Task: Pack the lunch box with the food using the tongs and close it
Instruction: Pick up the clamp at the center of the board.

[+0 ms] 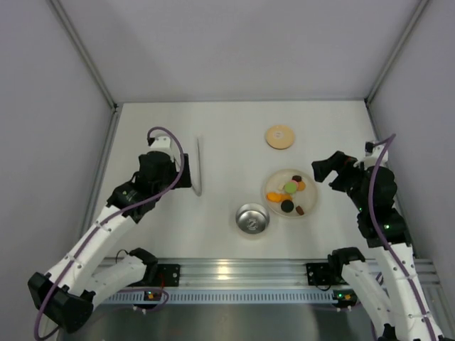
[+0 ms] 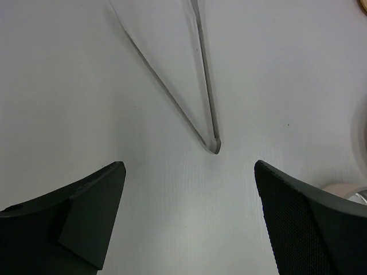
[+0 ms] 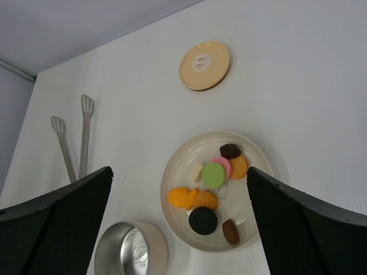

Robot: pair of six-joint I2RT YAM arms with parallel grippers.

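Observation:
The slim silver tongs [image 1: 197, 167] lie flat on the white table left of centre, their joined end [image 2: 214, 144] just ahead of my left gripper [image 2: 188, 166]. That gripper [image 1: 186, 179] is open and empty, well above the table. The steel lunch box [image 1: 252, 219] stands open and empty at the front centre [image 3: 132, 252]. Its tan wooden lid [image 1: 279, 137] lies flat further back [image 3: 205, 64]. The food [image 1: 291, 187] sits on a cream plate [image 1: 307, 206]: a green disc [image 3: 214, 175], orange, pink, black and brown pieces. My right gripper [image 1: 323, 170] hangs open to the right of the plate [image 3: 178, 172].
Grey walls enclose the table on the left, back and right. The aluminium rail with both arm bases [image 1: 234, 273] runs along the near edge. The tongs' two flat tips [image 3: 87, 104] point toward the back wall.

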